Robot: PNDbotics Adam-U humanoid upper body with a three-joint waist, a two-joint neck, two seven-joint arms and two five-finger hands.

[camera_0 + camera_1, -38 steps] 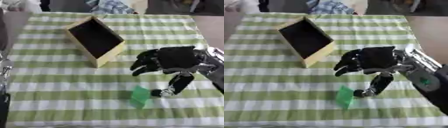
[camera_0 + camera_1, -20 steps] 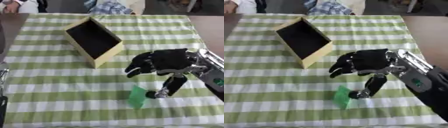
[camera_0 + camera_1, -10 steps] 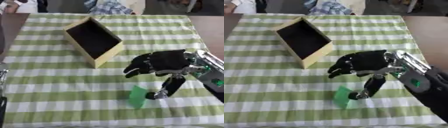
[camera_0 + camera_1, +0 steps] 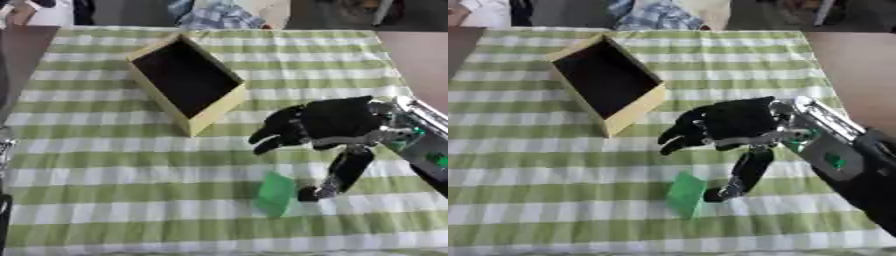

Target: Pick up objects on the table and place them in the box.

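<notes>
Left eye view is showing a table (image 4: 79,165) draped in a green and white checked cloth, filling nearly the whole frame. In the upper left of centre, a yellow-walled box (image 4: 185,81) with a dark inside is sitting at an angle on the cloth, its open top facing up, with nothing showing inside it.

Moving toward the lower middle of the frame, a small green object (image 4: 276,193), roughly cube-shaped, is lying on the cloth, well apart from the box.

Just to the right of it, the robot's right hand (image 4: 328,122) is reaching in from the right edge on a black and silver arm. Its fingers are spreading wide and pointing left above the cloth, while the thumb (image 4: 343,172) is angling down with its tip touching or nearly touching the cloth just beside the green object's right edge. The hand is holding nothing; whether the thumb tip is actually touching the object cannot be told.

Only a sliver of the left hand and arm is showing, at the left edge of the left eye view.
</notes>
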